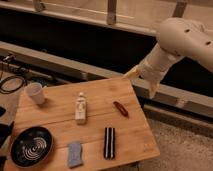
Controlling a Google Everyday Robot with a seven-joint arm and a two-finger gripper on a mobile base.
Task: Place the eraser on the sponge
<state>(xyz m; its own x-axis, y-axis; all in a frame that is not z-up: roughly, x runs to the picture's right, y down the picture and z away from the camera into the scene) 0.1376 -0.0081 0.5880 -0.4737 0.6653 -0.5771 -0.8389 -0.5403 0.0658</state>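
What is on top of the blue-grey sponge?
Nothing: the blue-grey rectangular sponge is bare and uncovered. The black-and-white striped eraser lies apart beside it. The hand is near the far right corner of the wooden table.

— Where are we?
— A lab corner, I'd say: I see a small wooden table (131,136) on speckled floor (185,146), loose cables (11,83) far left, railing (111,14) behind, my gripper (134,72) above the table's far right corner.

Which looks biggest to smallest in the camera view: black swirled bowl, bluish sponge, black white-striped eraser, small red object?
1. Black swirled bowl
2. Bluish sponge and black white-striped eraser: look alike
3. Small red object
Gripper hovers near the wooden table's far right corner.
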